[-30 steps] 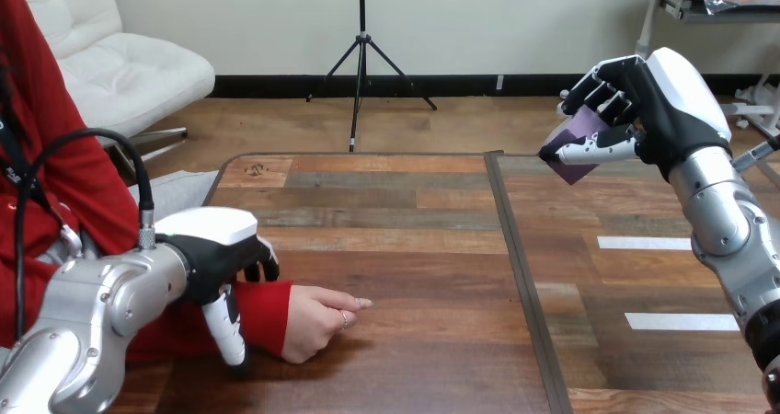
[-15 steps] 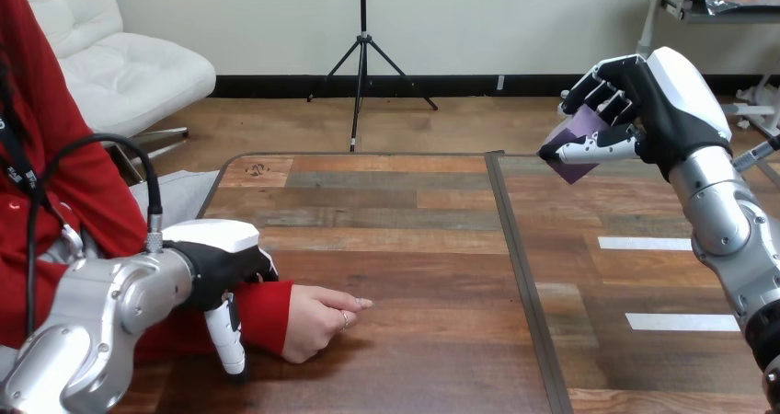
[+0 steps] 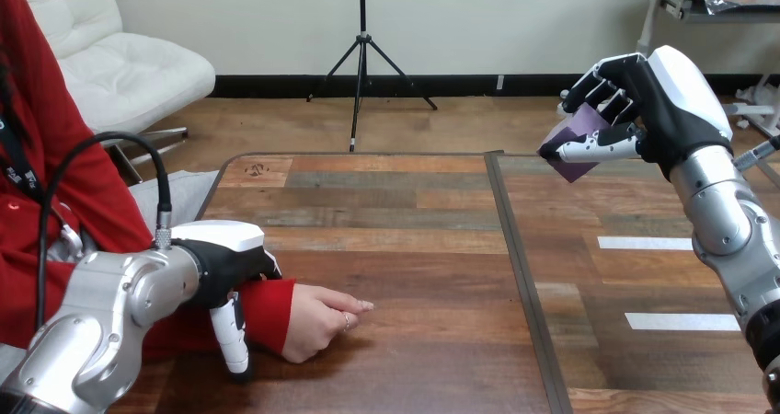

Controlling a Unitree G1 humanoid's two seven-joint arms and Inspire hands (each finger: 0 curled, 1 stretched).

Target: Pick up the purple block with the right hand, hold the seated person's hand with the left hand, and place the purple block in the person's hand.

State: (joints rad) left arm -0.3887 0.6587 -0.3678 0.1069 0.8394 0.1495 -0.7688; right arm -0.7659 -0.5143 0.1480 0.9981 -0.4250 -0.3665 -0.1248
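Note:
My right hand (image 3: 658, 110) is raised above the far right of the table, shut on the purple block (image 3: 572, 143), which is pinched between thumb and fingers. At the lower left, the person's hand (image 3: 317, 319) rests loosely closed on the wood, one finger pointing right. My left hand (image 3: 225, 262) sits over the person's red-sleeved wrist (image 3: 267, 308). Its thumb (image 3: 230, 336) comes down the near side of the sleeve and its fingers curl over the far side.
The wooden table (image 3: 414, 248) has a dark seam (image 3: 520, 276) running front to back right of the middle. Two white tape strips (image 3: 644, 243) lie on the right half. The person's torso is at the left edge.
My left arm has shifted slightly right and lower, settling the hand closer onto the person's wrist. The right hand with the block and the person's hand have stayed where they were.

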